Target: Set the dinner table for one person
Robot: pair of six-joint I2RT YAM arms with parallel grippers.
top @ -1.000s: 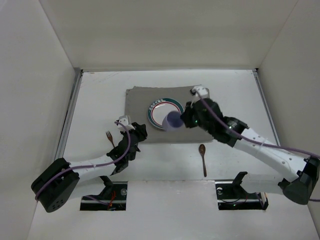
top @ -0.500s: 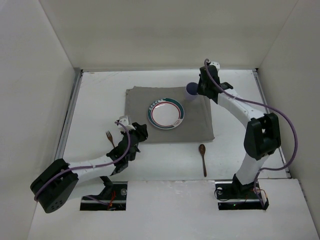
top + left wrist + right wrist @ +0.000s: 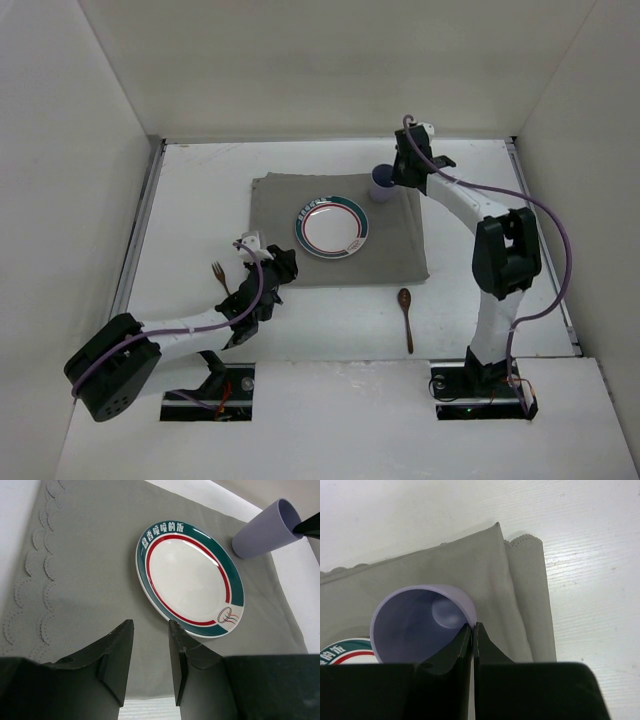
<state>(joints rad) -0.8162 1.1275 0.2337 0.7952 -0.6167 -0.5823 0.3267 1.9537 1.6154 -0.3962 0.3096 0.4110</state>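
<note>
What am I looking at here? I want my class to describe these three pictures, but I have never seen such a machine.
Two robot arms are bolted at the near edge of a white table. One picture looks down from above; the other two come from cameras on the wrists, each showing its own gripper. On the table lies a grey mat with a plate on it. A fork lies left of the mat, a wooden spoon on its near side. The right gripper pinches the rim of a purple cup at the mat's far right corner. The left gripper is open and holds nothing.
</note>
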